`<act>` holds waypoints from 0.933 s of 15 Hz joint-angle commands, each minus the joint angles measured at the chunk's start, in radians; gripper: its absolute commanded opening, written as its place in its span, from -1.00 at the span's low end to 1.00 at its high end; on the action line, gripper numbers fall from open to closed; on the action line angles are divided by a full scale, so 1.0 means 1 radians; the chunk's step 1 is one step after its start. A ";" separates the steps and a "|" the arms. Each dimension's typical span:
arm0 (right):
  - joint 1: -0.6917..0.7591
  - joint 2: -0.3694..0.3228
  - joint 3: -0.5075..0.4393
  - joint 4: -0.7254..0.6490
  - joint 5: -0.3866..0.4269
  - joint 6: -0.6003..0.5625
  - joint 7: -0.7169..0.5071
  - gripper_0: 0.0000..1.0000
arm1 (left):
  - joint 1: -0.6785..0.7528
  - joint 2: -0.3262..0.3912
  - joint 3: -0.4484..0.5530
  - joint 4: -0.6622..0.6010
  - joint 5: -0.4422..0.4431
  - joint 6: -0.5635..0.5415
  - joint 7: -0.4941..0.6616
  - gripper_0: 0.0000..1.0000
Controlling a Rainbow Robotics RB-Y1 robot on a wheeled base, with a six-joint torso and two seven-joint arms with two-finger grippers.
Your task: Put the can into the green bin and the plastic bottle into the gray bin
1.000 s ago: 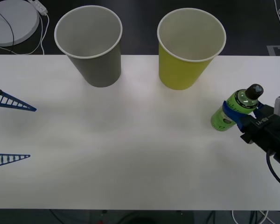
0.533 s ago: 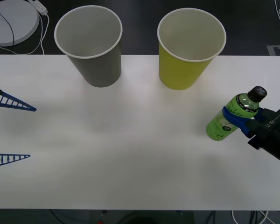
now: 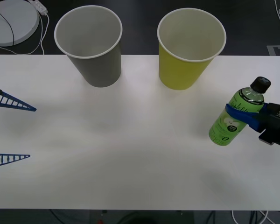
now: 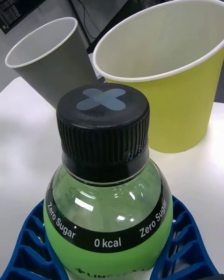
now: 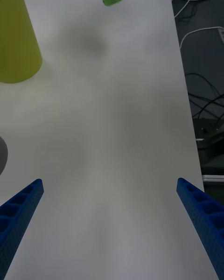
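Front view | right claw (image 3: 252, 116) clamps tilted plastic bottle (image 3: 233, 120) | left claw (image 3: 11, 130) spread wide, holding nothing

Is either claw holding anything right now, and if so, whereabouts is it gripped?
Yes. The right claw holds the plastic bottle, its blue fingers clasping the upper body just below the shoulder. The left claw is open and holds nothing.

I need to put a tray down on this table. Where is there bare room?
The table is bare across its middle and near edge, between the open left gripper and the plastic bottle held by the right gripper. The far edge is crowded: the gray bin and the green bin.
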 commanded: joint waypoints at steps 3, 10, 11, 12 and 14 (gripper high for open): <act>-0.030 -0.003 -0.078 -0.095 0.180 -0.124 -0.307 -1.00 | 0.000 0.000 0.000 0.000 0.000 0.000 0.000 1.00; -0.165 0.000 -0.155 -0.122 0.238 -0.376 -0.416 -1.00 | 0.000 0.000 0.000 0.000 0.000 0.000 0.000 1.00; -0.185 0.000 -0.163 -0.114 0.227 -0.405 -0.416 -1.00 | 0.000 0.000 0.000 0.000 0.000 0.000 0.000 1.00; -0.213 -0.001 -0.170 -0.112 0.227 -0.442 -0.433 -1.00 | 0.000 0.000 0.000 0.000 0.000 0.000 0.000 1.00; -0.265 -0.001 -0.183 -0.120 0.231 -0.515 -0.465 -1.00 | 0.000 0.000 0.000 0.000 0.000 0.000 0.000 1.00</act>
